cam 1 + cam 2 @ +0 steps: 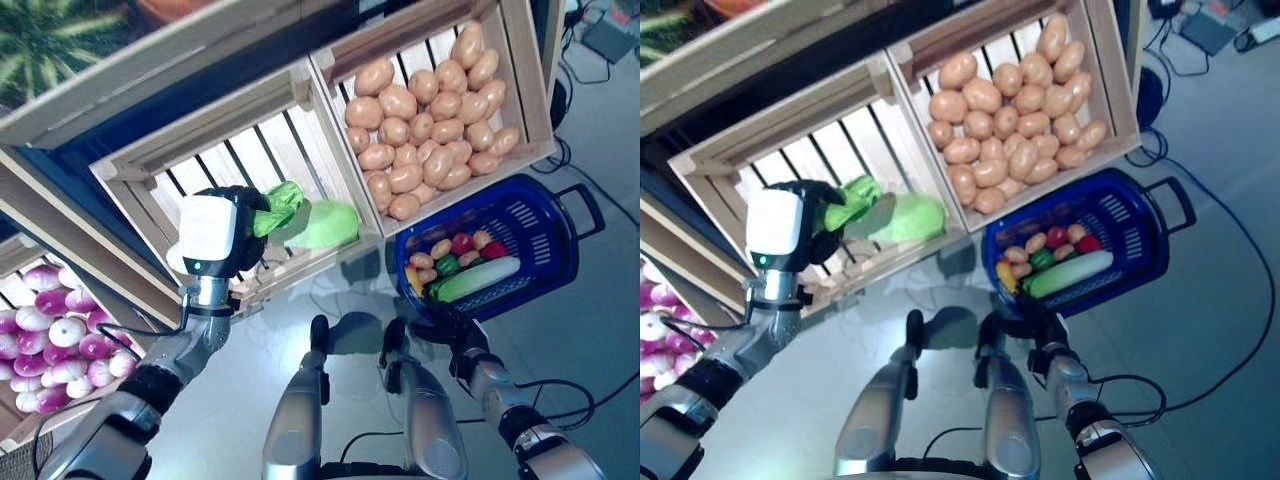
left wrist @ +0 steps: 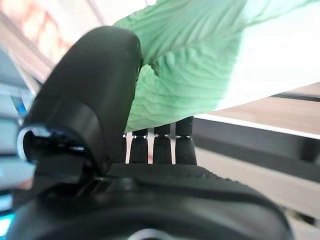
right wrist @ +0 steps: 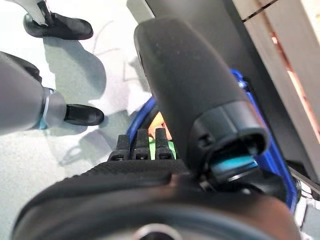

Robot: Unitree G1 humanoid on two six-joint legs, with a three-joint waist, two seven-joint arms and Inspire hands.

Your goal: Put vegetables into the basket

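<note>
A pale green leafy cabbage (image 1: 322, 223) lies in a slatted wooden crate (image 1: 140, 165). My left hand (image 1: 228, 228) is shut on its leafy end; in the left wrist view the thumb (image 2: 95, 95) and fingers (image 2: 160, 145) pinch the green leaf (image 2: 200, 65). On the floor to the right stands a blue basket (image 1: 560, 215) with a long pale green vegetable (image 1: 478, 278), small potatoes, and a red and a green piece inside. My right hand (image 1: 455, 332) is open at the basket's near edge, its thumb (image 3: 195, 95) lying over the blue rim (image 3: 267, 150).
A second crate (image 1: 520, 60) full of potatoes (image 1: 425, 115) sits just behind the basket. A bin of purple and white turnips (image 1: 60, 335) is at the far left. Cables (image 1: 600, 190) run over the floor on the right.
</note>
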